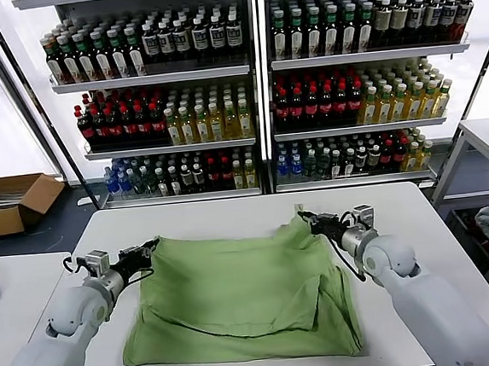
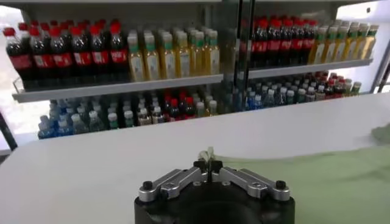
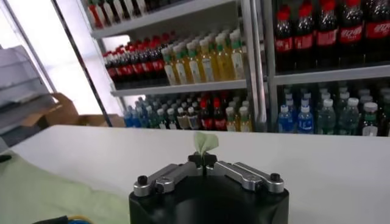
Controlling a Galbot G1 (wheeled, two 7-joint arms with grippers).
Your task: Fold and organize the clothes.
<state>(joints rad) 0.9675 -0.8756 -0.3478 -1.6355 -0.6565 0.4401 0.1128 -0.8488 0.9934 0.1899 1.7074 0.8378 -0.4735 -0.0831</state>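
1. Left gripper (image 1: 153, 243) is clamped on the far-left corner of the green shirt (image 1: 246, 298); a pinch of fabric shows between its closed fingertips (image 2: 201, 165)
2. Right gripper (image 1: 303, 220) is likewise closed on the far-right corner, a green tuft protruding
3. The shirt lies spread on the white table (image 1: 213, 216), its near half rumpled
4. Bottle shelves (image 1: 258, 88) stand beyond the table

Bottle-filled shelves (image 1: 257, 79) stand behind a white table (image 1: 230, 214), a cardboard box (image 1: 11, 203) on the dark floor
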